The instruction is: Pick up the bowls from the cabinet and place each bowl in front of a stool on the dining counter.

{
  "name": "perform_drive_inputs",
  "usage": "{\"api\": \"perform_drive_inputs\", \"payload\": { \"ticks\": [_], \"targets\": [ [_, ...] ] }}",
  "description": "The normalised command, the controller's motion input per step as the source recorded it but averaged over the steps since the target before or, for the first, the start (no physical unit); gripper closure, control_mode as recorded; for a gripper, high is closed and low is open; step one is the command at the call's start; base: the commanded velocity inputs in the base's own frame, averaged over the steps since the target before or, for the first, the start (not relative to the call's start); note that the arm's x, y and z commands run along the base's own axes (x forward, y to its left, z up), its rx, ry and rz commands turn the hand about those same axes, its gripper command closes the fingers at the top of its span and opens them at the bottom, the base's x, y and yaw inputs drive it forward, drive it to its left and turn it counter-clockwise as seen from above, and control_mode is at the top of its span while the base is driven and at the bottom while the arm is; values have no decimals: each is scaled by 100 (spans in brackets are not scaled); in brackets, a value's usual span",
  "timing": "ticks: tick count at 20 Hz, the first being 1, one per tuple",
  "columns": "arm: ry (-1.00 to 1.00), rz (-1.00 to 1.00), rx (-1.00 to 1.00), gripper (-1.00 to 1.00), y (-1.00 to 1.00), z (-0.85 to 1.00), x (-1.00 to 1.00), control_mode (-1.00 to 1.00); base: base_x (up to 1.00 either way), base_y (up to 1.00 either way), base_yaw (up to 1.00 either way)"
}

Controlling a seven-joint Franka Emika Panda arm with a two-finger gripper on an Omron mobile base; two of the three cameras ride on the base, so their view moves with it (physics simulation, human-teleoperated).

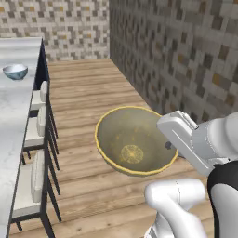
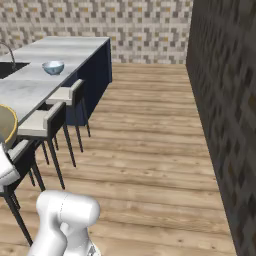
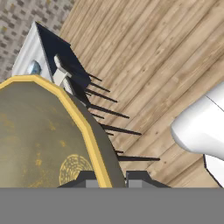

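Note:
The tan-yellow bowl (image 1: 132, 139) hangs tilted in the air over the wooden floor, to the right of the stools. My gripper (image 1: 169, 145) is shut on its rim at the right side. In the hand view the bowl (image 3: 39, 135) fills the left side, and its yellow rim passes between the two fingertips of my gripper (image 3: 111, 178). A sliver of the bowl's rim (image 2: 10, 122) shows at the left edge of the right base view. The white bowl with the blue pattern (image 1: 15, 71) (image 2: 53, 66) stands upright on the marble dining counter (image 1: 14, 111) (image 2: 35, 90). The cabinet is out of view.
Three stools (image 1: 36, 97) (image 1: 33, 132) (image 1: 29, 188) line the counter's near side. A black sink (image 2: 7, 69) with a steel tap (image 2: 8, 50) sits at the counter's far side. A mosaic wall (image 1: 186, 56) runs along the right, beyond open wooden floor (image 2: 145, 135).

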Motion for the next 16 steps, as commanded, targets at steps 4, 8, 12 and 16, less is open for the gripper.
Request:
{"api": "perform_drive_inputs", "payload": {
  "ticks": [4,8,12,16],
  "targets": [
    [0,0,0,100,0,0,0,100,88,-18,69],
    [0,0,0,100,0,0,0,100,88,-23,68],
    [0,0,0,100,0,0,0,100,86,-21,68],
    [0,0,0,100,0,0,0,100,84,-19,66]
  ]
}}
